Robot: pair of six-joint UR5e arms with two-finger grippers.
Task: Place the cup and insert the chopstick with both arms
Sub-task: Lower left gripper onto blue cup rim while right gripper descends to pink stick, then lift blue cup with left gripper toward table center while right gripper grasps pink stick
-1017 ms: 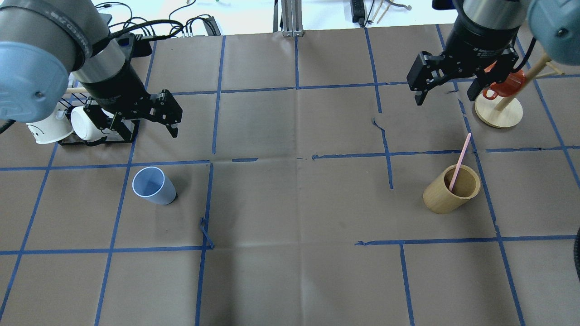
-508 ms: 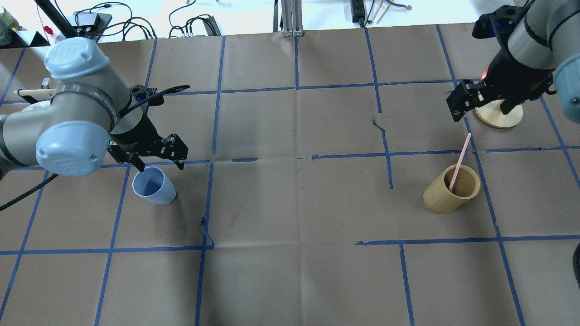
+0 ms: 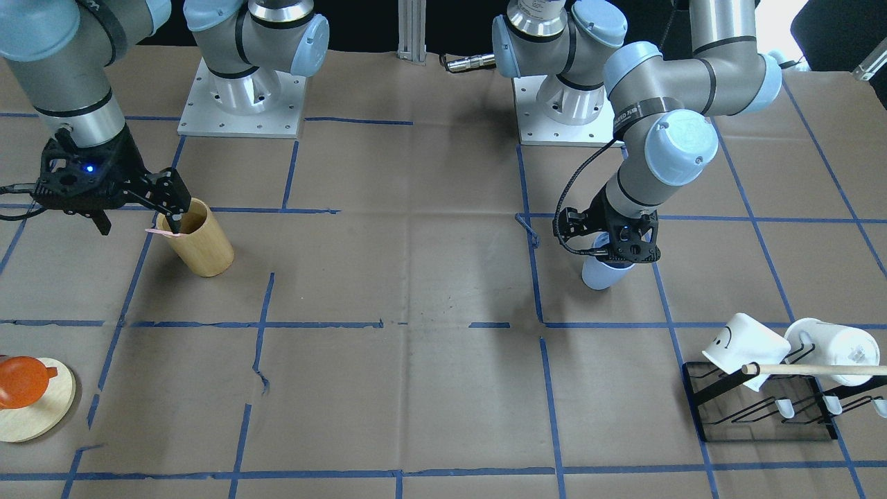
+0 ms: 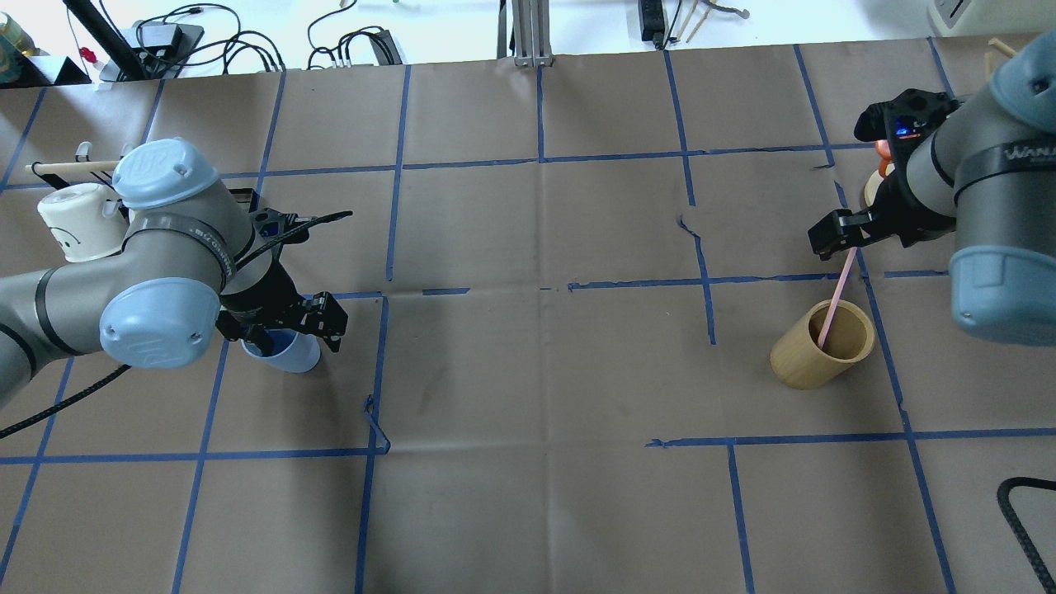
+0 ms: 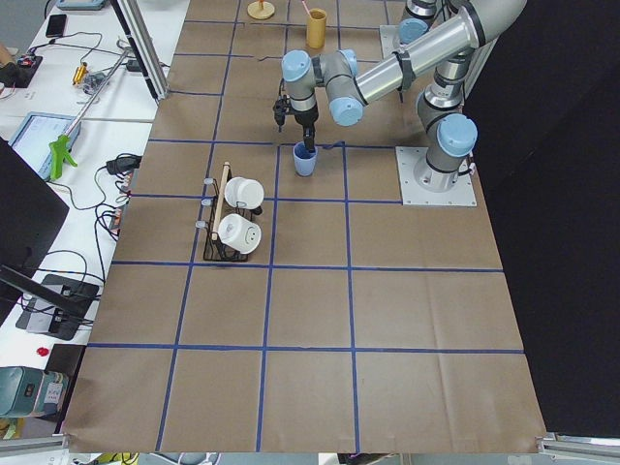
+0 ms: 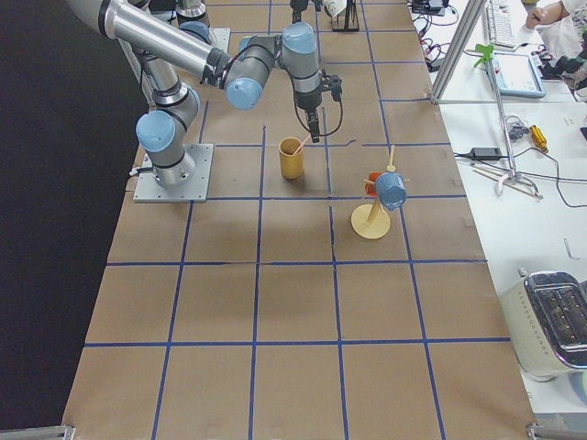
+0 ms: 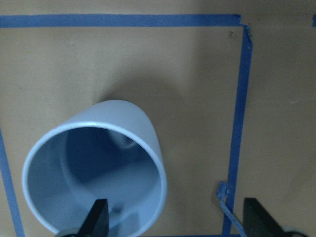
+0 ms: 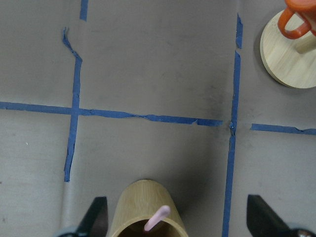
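Down over the cup [image 4: 294, 357], upright at the robot's left, has come the left gripper [image 4: 290, 328], jaws spread, one finger inside the rim. Right gripper [image 8: 177, 219], likewise unclenched, now hangs above the chopstick [image 4: 835, 297] leaning in its holder [image 4: 804, 365].

- The grey left arm with pale blue joint caps [image 4: 49, 289] is bent sharply at the elbow on the left side, and its wrist is turned downward.
- The black two-finger left gripper [image 7: 176, 219] is held low and pointed straight down, with its jaws spread wide.
- The matching grey right arm [image 4: 990, 190] is folded on the far right side.
- The black two-finger right gripper [image 8: 178, 217] is held higher and pointed down, and its jaws are likewise spread wide.
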